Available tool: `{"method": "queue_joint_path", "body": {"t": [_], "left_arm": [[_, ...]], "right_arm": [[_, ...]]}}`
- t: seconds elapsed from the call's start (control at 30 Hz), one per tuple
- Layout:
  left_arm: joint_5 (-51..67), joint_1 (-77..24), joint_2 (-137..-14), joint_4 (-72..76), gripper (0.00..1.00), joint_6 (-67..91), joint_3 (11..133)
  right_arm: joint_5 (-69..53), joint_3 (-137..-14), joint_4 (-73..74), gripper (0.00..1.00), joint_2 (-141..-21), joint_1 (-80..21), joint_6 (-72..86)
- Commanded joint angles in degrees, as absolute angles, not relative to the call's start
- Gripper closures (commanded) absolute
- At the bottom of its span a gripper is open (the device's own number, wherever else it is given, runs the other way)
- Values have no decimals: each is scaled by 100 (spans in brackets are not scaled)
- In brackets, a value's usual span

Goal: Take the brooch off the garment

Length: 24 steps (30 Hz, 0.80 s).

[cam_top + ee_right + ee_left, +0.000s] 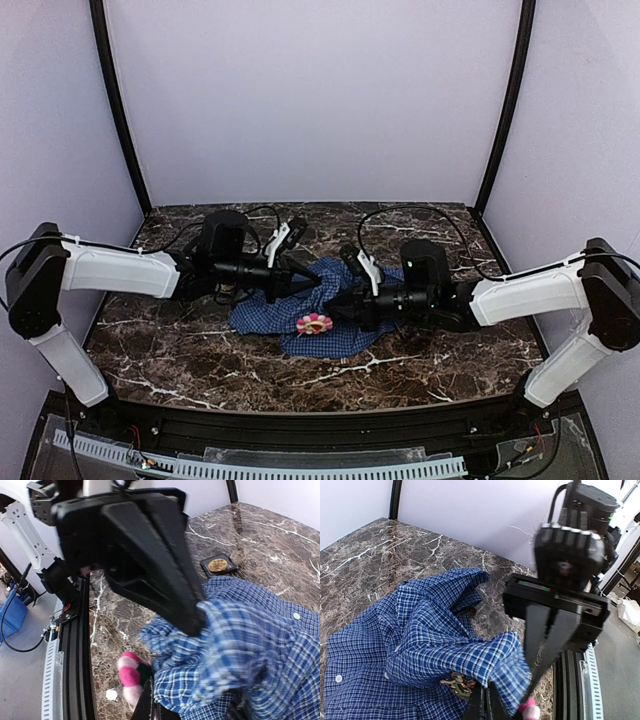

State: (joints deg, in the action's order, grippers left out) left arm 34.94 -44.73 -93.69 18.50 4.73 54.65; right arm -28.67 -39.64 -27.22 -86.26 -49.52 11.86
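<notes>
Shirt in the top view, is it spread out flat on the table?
No, the shirt lies bunched in a crumpled heap at the middle of the table.

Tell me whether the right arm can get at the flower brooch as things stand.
Probably yes. The brooch lies uncovered on the shirt, right beside the right gripper, though its jaws are shut; the left gripper pinches cloth clear of it.
</notes>
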Motion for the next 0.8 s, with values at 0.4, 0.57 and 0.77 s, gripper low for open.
{"method": "queue_joint_path", "body": {"t": [0.4,0.57,0.77], "left_arm": [[2493,-4395,-9226,2072,26,130,5425],[1041,-4399,-8443,1981,6,40,4789],[1216,-4542,-7750,1863,3,-524,4345]], "right_arm": [[-2113,-4033,-3438,100,-8404,-5266,1826],[-1660,-4264,-3224,100,-8424,-5270,1996],[-1253,-4609,-3082,100,-8586,-5265,2204]]}}
